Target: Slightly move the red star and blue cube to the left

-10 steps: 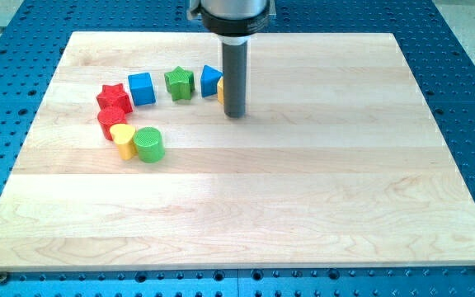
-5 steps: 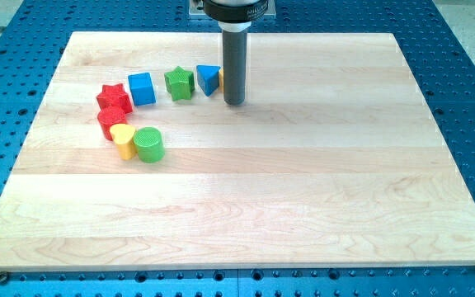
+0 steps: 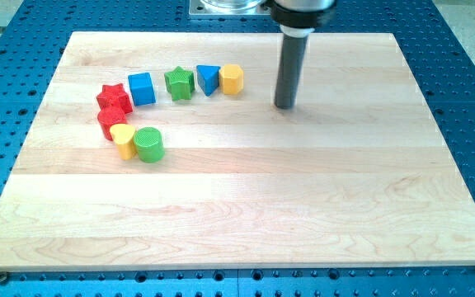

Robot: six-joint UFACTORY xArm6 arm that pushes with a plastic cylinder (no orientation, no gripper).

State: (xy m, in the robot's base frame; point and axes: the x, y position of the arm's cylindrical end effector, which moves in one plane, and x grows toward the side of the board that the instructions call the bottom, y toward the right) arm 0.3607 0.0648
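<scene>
My tip, a bare rod with no jaws to open or close, was right of the yellow block, well apart from the red star and blue cube, moving right, away from them.

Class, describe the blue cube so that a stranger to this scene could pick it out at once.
On the wooden board, find the arc of blocks in the upper left. The blue cube sits between the red star and green star; the other blue block is a triangle.

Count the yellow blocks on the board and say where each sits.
2. A yellow block ends the upper row at the view's right, beside the blue triangle. A yellow heart lies lower left, against the green cylinder. None seems hidden.
</scene>
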